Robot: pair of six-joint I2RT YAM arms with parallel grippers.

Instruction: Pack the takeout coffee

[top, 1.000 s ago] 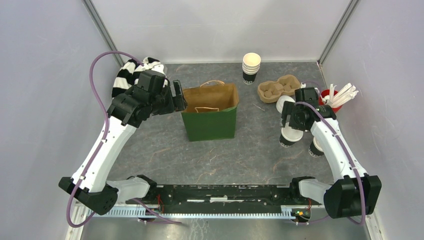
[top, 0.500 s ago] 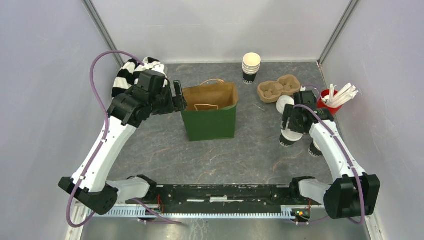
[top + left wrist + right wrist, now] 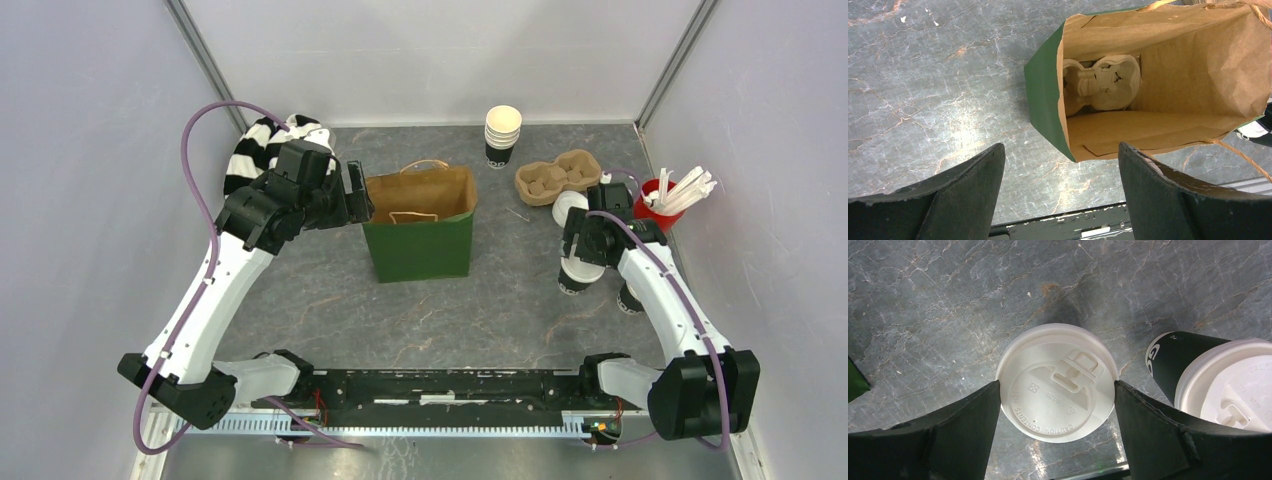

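Looking down from above: the green paper bag (image 3: 420,250) stands open mid-table (image 3: 480,320), and the left end effector (image 3: 355,197) hovers at its left rim.
Cups, same view: one lidded cup (image 3: 570,283) stands right of the bag under the right end effector (image 3: 580,262). The second lidded cup (image 3: 628,298) is just beside it, partly hidden by the arm.
Left wrist: the left end effector (image 3: 1060,150) is spread wide and holds nothing. Below it the bag (image 3: 1173,75) gapes, with a pulp tray (image 3: 1103,82) lying on its bottom.
Right wrist: the right end effector (image 3: 1057,385) straddles the lidded cup (image 3: 1048,395). Both fingers (image 3: 968,430) meet the lid's rim, closing on it. The cup stands on the table (image 3: 948,300). The second lidded cup (image 3: 1168,357) stands just beside the right finger.
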